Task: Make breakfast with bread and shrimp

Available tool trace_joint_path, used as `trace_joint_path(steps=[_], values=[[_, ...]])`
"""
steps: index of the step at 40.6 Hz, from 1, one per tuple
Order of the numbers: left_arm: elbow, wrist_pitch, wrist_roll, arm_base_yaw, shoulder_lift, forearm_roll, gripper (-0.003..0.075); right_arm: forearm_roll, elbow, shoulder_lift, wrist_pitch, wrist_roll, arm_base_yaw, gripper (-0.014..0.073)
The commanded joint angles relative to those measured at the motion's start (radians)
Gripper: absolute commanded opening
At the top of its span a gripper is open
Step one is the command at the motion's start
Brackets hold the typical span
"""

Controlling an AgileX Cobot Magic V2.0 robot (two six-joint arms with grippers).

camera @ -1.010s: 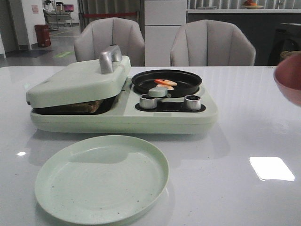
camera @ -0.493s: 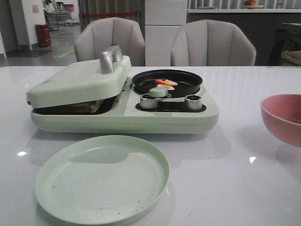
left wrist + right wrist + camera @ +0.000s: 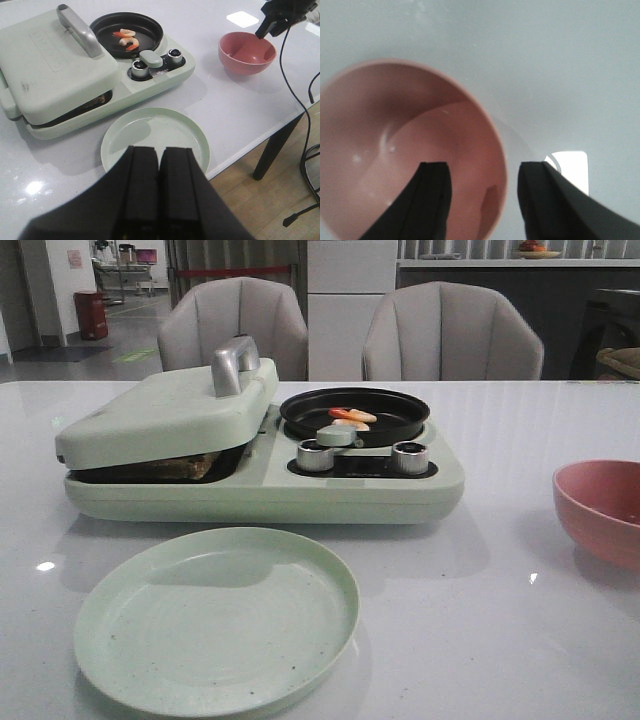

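Observation:
Several orange-and-white shrimp (image 3: 352,418) (image 3: 126,40) lie in the round black pan (image 3: 400,420) of the pale green breakfast maker (image 3: 360,495). Its hinged lid (image 3: 160,410) is almost down, and a brown edge of bread (image 3: 185,468) (image 3: 100,101) shows in the gap. My left gripper (image 3: 160,151) is shut and empty, held above the near rim of the green plate (image 3: 150,131). My right gripper (image 3: 482,172) (image 3: 264,31) is open just over the pink bowl (image 3: 395,150), one finger over the inside and one over the outside of its rim.
The green plate (image 3: 217,618) lies in front of the machine. The pink bowl (image 3: 605,505) (image 3: 246,52) stands on the white table (image 3: 480,620) at the far right. Two knobs (image 3: 410,455) sit on the machine's front. Two chairs (image 3: 450,330) stand behind the table.
The pink bowl has come down from the upper right edge of the front view and now rests on the table at the right. The machine, shrimp and plate have not moved.

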State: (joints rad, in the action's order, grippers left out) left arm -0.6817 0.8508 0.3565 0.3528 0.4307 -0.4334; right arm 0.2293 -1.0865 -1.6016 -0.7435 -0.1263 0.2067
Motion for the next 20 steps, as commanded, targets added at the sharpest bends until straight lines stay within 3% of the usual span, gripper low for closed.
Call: trace_joint_path(steps=[1,12,20], values=[[-0.025,-0.080,-0.010,-0.003,0.005,-0.027,0.0101,0.013,-0.025,0.143,-0.011,-0.016,-0.065,0.0442],[-0.025,-0.080,-0.010,-0.003,0.005,-0.027,0.0101,-0.139,-0.018,0.397,-0.107,0.048,-0.408,0.0442],[-0.025,-0.071,-0.010,-0.003,0.005,-0.027,0.0102,-0.269,0.084,0.584,-0.151,0.239,-0.519,0.0442]])
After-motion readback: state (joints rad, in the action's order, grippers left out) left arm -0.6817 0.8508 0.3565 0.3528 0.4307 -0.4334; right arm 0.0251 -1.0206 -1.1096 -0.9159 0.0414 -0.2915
